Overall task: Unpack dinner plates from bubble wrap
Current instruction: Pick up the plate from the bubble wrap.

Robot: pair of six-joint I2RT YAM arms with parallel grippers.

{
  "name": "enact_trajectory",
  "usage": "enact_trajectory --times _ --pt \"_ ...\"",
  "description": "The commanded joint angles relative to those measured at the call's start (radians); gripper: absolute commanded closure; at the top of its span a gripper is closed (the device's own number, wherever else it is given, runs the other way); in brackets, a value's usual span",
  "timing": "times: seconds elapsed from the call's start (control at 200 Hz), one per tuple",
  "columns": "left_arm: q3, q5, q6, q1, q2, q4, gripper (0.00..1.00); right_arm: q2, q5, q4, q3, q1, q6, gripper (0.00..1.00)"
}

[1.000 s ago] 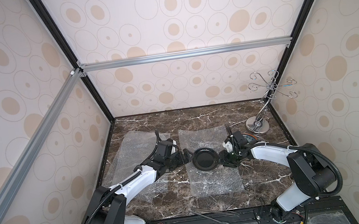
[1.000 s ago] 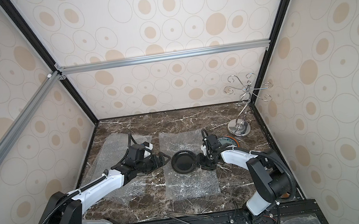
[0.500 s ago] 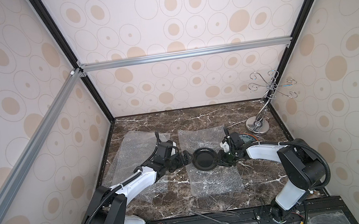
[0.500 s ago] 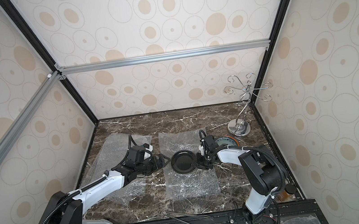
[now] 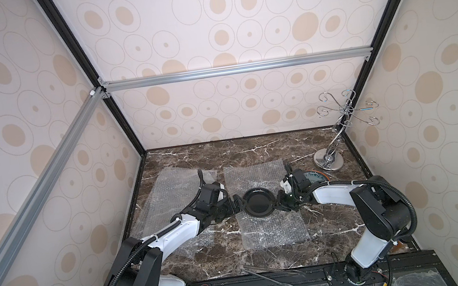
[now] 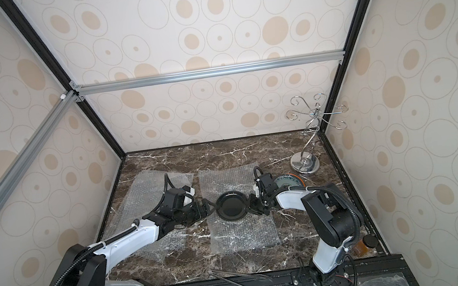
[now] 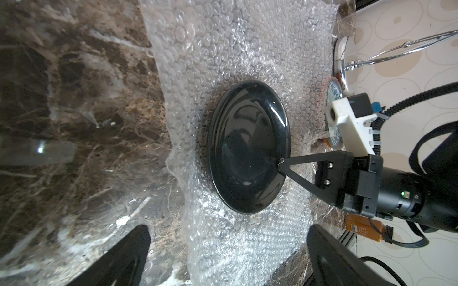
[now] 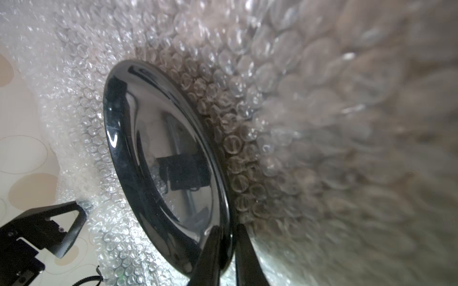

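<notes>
the right gripper (image 8: 228, 232) pinches only the rim of the glossy black plate (image 5: 259, 209) lying on the middle bubble wrap sheet (image 5: 255, 173) while the left gripper (image 7: 228, 230) gapes empty beside its opposite edge, so lifting could let it swivel, slip and drop.

Glossy black plate (image 7: 247, 148) — clear bubbled plastic wrap (image 7: 235, 49) — veined marble tabletop (image 7: 74, 81)

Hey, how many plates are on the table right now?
3. A black plate lies on the middle bubble wrap. A pale plate sits beside the wire stand's base, stacked on an orange plate that shows only its edge.
</notes>
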Motion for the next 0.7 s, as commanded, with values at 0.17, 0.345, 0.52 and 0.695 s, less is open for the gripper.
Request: enact_trajectory --times 0.17,0.345,0.52,0.695 --pt "-0.006 0.008 -0.003 0.01 -0.005 0.022 0.0 -0.095 0.017 0.012 -0.026 0.008 0.05 0.89" --pt "-0.016 0.007 -0.003 0.01 -0.006 0.025 0.0 -0.138 0.025 0.042 -0.059 0.006 0.091 0.91" --pt "-0.024 0.008 -0.001 0.011 -0.012 0.025 0.0 -0.181 0.027 0.052 -0.083 -0.003 0.111 0.91" --pt "-0.025 0.009 0.001 0.01 -0.011 0.026 0.0 -0.247 0.018 0.04 -0.1 -0.035 0.121 0.92"
